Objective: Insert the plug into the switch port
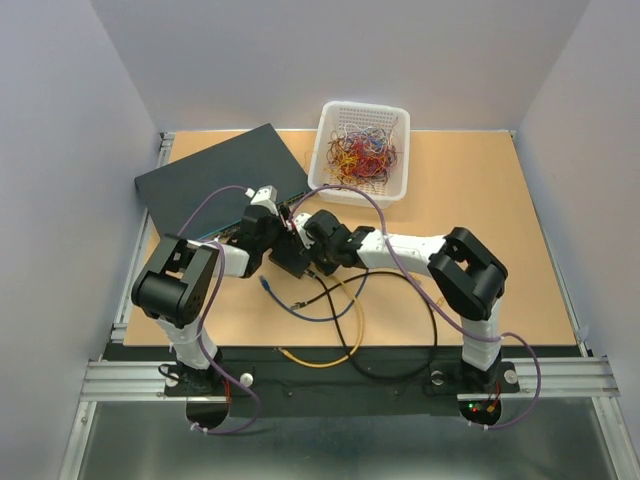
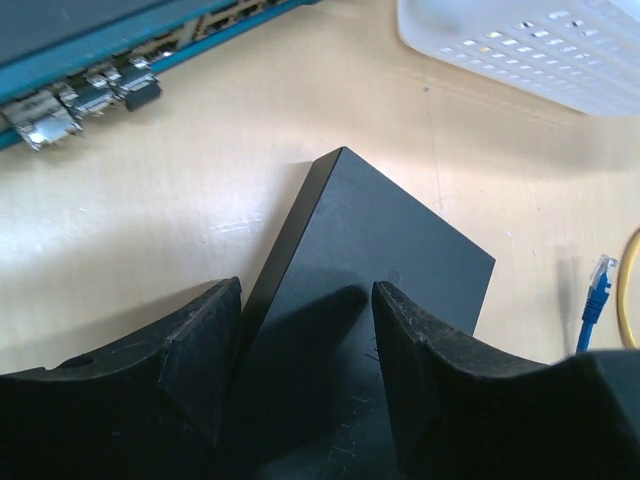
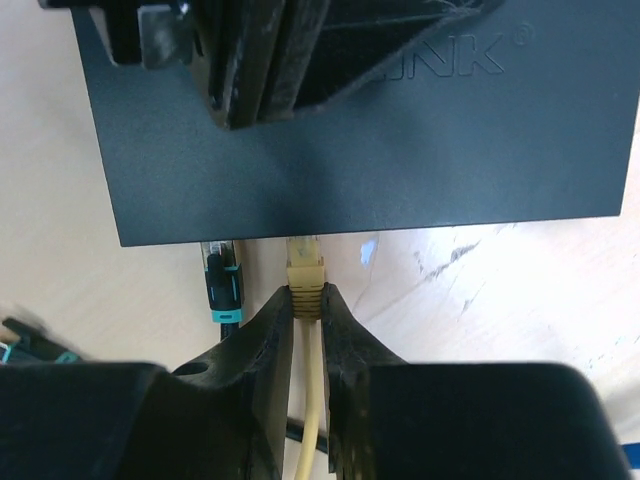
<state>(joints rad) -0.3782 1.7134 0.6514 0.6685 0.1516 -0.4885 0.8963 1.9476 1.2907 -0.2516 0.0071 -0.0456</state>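
The wooden table carries at its far left a large dark flat box, and to the right of it a white basket full of coloured wires. The left arm and the right arm meet near the middle of the table, over the small black box, which lies flat there. In the right wrist view its long axis runs from side to side, and one long edge faces the right jaws. The ports themselves are hidden under the top face. The left jaws stand apart with one tip beside this box and the other over its top. I cannot tell if they press on it. A yellow cable runs up between the right jaws, which are clamped on the yellow plug. The long axis of the plug is in line with these jaws and at a right angle to the long edge of the box. Its clear tip points away from the wrist and reaches this edge. Whether it is already inside I cannot tell. Just left of it a black and teal plug meets the same edge. A blue plug lies loose on the table.
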